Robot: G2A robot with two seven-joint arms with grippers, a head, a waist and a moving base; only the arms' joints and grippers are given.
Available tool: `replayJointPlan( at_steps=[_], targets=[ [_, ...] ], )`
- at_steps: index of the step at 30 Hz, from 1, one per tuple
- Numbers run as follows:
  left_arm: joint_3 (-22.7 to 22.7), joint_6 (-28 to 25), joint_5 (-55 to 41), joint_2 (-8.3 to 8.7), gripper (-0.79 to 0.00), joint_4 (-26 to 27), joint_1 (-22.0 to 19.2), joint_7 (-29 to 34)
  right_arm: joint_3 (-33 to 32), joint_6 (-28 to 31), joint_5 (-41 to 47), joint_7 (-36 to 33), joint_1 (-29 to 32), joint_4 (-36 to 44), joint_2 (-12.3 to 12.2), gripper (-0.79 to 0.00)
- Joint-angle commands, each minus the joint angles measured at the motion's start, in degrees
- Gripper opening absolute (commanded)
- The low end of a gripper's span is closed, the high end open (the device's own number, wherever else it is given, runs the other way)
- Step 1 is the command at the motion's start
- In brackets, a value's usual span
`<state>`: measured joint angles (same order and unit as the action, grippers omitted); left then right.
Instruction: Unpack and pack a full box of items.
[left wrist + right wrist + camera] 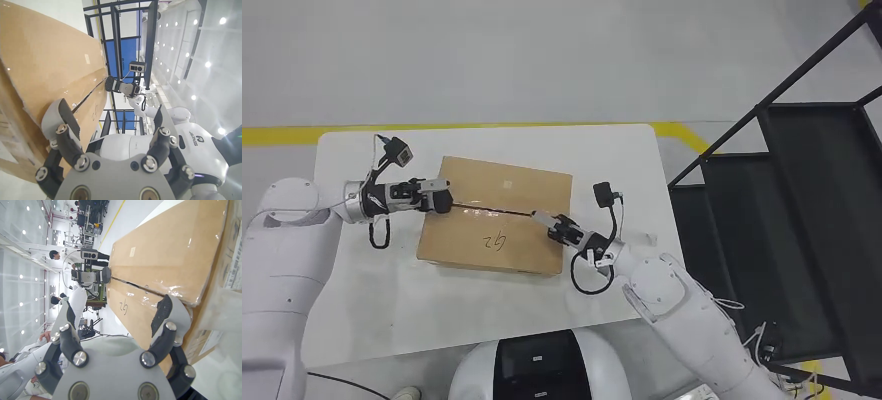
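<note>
A closed cardboard box (pixel 474 182) lies in the middle of the white table (pixel 622 160); a dark seam (pixel 492 212) runs along its top between the two flaps, slightly parted. My left gripper (pixel 445 197) is at the seam's left end, open, one finger (pixel 65 113) resting on the box top (pixel 47 56) and the other in the air above it. At the seam's right end is my right gripper (pixel 543 219), also open, with one finger (pixel 167 308) against the flap edge of the box (pixel 160 247). Each wrist view shows the opposite gripper (pixel 109 84) (pixel 105 274) at the seam's far end.
A black metal shelf rack stands just right of the table. A yellow line (pixel 542 127) marks the floor behind it. Bare tabletop shows in front of the box and at the back corners.
</note>
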<state>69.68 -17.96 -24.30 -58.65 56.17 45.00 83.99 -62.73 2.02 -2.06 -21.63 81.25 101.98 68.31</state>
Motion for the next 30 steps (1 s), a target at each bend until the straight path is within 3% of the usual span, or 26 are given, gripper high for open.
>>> replayJointPlan(
  at_steps=[1, 14, 18, 22, 26, 30],
  targets=[
    [0.3, 0.3, 1.4, 0.24, 0.0, 0.3, 0.1, -1.0, -0.2, -0.1, 0.3, 0.2, -0.2, 0.0, 0.0, 0.0],
    [0.8, 2.3, 2.7, 0.92, 0.0, 2.3, 0.7, -1.9, -6.0, 1.6, 1.1, 3.0, 3.3, 3.0, -0.5, 0.0],
    [0.8, 2.3, 2.7, 0.92, 0.0, 2.3, 0.7, -1.9, -9.2, 4.0, -0.8, 6.7, 5.9, 4.0, -0.8, 0.0],
    [0.8, 2.3, 2.7, 0.92, 0.0, 2.3, 0.7, -1.9, -12.4, 2.2, 0.7, 8.1, 10.0, 4.7, -1.1, 0.0],
    [0.8, 2.3, 2.7, 0.92, 0.0, 2.3, 0.7, -1.9, -14.1, -0.3, 6.7, 0.5, 15.0, 7.1, -1.6, 0.0],
    [0.8, 2.3, 2.7, 0.92, 0.0, 2.3, 0.7, -1.9, -14.0, -1.6, 8.1, -2.0, 17.3, 6.4, -1.8, 0.0]
  ],
)
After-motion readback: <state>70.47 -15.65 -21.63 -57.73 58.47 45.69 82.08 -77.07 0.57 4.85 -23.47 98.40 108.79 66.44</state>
